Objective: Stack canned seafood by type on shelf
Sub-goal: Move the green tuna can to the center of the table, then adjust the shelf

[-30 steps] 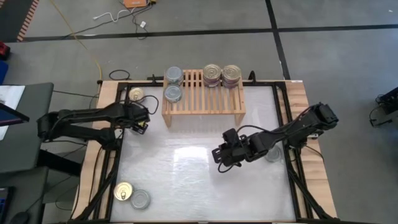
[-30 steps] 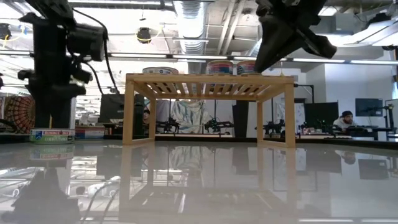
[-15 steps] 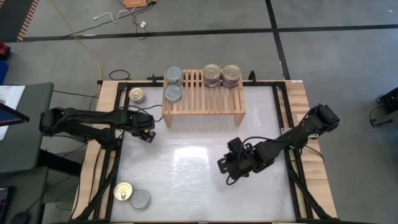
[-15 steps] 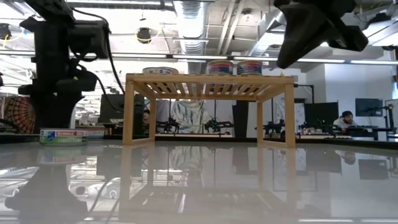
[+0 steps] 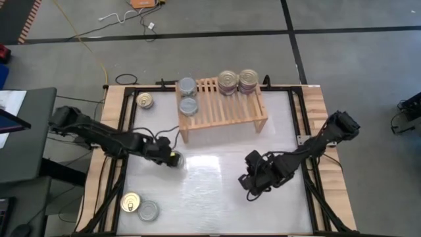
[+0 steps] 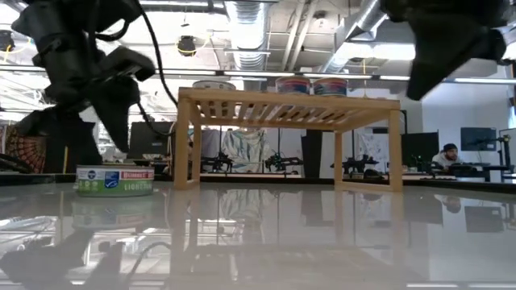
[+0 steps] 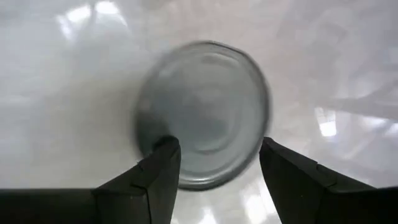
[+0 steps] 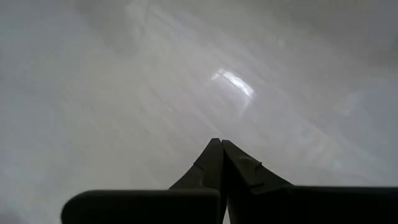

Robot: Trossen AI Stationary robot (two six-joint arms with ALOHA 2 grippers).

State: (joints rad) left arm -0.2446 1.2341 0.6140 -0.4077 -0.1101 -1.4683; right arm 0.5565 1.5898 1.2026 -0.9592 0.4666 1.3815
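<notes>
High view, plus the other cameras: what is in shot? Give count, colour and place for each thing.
shelf: 1, light wood, back middle of the table, set askew
silver-topped stacks: 2, on the shelf's left end; cans per stack unclear
gold-topped stacks: 2, on the shelf's right end
gold-lidded cans: 2 loose, one back left, one front left
silver can: 1 loose, front left beside the gold one
table: 1, white top, wood rim
person: 1, far back in the room
left gripper: part open at a silver-topped can, left of centre
right gripper: shut, empty, right of centre
</notes>
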